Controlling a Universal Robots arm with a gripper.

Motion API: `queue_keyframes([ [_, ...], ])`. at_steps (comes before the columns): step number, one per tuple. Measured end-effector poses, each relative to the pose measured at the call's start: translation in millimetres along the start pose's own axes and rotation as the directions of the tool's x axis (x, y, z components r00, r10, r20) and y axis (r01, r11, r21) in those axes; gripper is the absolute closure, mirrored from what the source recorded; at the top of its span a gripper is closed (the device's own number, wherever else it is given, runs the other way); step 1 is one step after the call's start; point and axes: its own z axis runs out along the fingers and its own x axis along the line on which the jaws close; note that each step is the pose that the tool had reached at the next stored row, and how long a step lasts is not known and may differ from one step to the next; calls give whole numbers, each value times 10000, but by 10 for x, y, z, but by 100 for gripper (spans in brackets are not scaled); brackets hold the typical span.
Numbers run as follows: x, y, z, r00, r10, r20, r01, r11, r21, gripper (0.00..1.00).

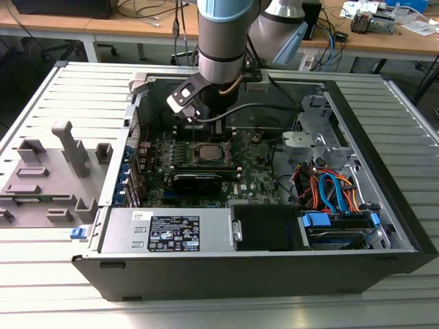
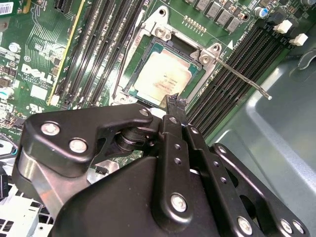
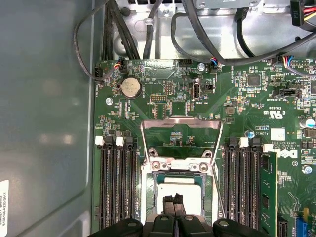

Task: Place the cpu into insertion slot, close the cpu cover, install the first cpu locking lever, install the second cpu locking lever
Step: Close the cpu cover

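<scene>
The cpu lies flat in the socket on the green motherboard, its pale metal top and green rim uncovered; it also shows in the first wrist view and as a small square in the exterior view. The cpu cover stands raised beyond the socket, with the board visible through its window. A flat metal lever juts out from one socket corner, and a thin wire lever runs along the other side. My gripper hovers over the cpu's edge, fingertips pressed together and shut on nothing. The gripper hangs just above the socket.
Black memory slots flank the socket on both sides. A dark expansion card lies in front of it. The open case holds a power supply, a drive bay with coloured cables, and steel walls. A grey fixture stands at the exterior view's left.
</scene>
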Motion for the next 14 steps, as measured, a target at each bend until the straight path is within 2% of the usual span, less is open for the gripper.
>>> queue_keyframes([
  [14,3,15,-52,10000,-1,0,1,10000,4,89],
])
